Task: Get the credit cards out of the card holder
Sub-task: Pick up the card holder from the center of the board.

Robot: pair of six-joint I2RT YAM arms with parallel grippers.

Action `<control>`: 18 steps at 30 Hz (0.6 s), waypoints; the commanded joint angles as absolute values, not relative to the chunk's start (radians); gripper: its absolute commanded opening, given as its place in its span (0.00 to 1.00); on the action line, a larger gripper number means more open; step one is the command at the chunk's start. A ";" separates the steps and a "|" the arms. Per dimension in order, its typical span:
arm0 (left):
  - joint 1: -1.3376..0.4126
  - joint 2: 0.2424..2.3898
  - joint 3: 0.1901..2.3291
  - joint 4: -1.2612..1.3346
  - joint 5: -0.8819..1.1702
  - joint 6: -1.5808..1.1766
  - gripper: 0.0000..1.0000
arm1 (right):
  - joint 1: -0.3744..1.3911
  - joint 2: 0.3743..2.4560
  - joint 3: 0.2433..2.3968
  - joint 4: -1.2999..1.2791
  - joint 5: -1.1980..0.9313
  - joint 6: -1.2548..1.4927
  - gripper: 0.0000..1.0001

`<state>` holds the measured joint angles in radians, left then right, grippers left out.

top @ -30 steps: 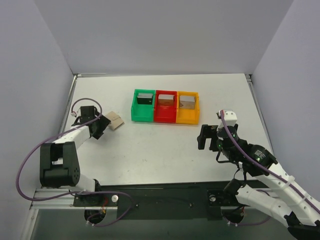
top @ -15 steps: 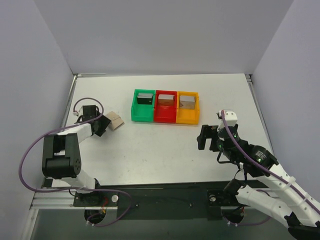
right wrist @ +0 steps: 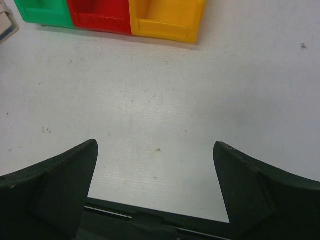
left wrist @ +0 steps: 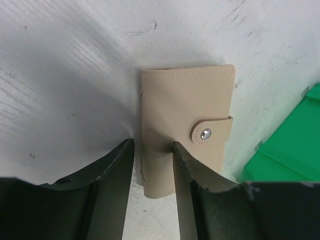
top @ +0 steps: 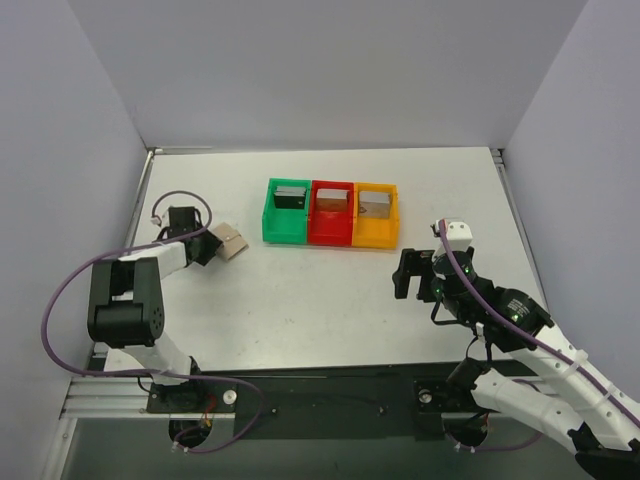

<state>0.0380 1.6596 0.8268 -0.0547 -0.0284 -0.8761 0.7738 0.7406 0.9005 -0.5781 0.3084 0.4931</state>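
Left wrist view: the left gripper (left wrist: 152, 145) stands narrow, jaws straddling the long edge of the closed card holder (left wrist: 187, 100) on the desk (left wrist: 75, 65); the holder's near end is hidden, so I cannot tell if it is pinched. The right gripper (right wrist: 155, 146) gapes wide, holding nothing. The credit cards (top: 290, 195) are still inside the card holder.

The left arm's black two-finger gripper (left wrist: 151, 146) reached forward, jaws narrowly parted. The right arm's black gripper (right wrist: 155, 145) hovered, jaws spread wide.

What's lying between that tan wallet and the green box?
Nothing, just bare white table between the wallet and the green box; the overhead view shows it, the left wrist view too.
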 commanded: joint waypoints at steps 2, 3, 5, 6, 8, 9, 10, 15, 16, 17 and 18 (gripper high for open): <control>0.029 1.672 0.848 -0.040 -0.044 -0.821 0.44 | 0.781 0.742 0.894 -0.555 0.327 0.488 0.93; 0.029 1.672 0.850 -0.040 -0.046 -0.815 0.42 | 0.781 0.742 0.893 -0.555 0.330 0.486 0.93; 0.029 1.674 0.848 -0.037 -0.041 -0.807 0.31 | 0.781 0.744 0.893 -0.555 0.330 0.488 0.93; 0.029 1.674 0.847 -0.038 -0.041 -0.805 0.29 | 0.779 0.744 0.893 -0.555 0.330 0.489 0.93; 0.029 1.669 0.842 -0.034 -0.035 -0.804 0.20 | 0.779 0.744 0.891 -0.555 0.328 0.489 0.93; 0.029 1.664 0.836 -0.032 -0.032 -0.807 0.14 | 0.779 0.742 0.891 -0.555 0.327 0.489 0.93; 0.031 1.660 0.833 -0.028 -0.032 -0.808 0.11 | 0.779 0.739 0.891 -0.557 0.324 0.488 0.93; 0.031 1.609 0.813 -0.025 -0.017 -0.815 0.00 | 0.779 0.724 0.894 -0.557 0.313 0.492 0.93; 0.031 1.594 0.807 -0.017 -0.012 -0.816 0.00 | 0.781 0.724 0.894 -0.558 0.307 0.494 0.93; 0.032 1.565 0.796 -0.015 -0.003 -0.818 0.00 | 0.781 0.723 0.897 -0.558 0.305 0.495 0.93; 0.032 1.549 0.787 -0.015 0.000 -0.818 0.00 | 0.781 0.721 0.897 -0.558 0.298 0.499 0.93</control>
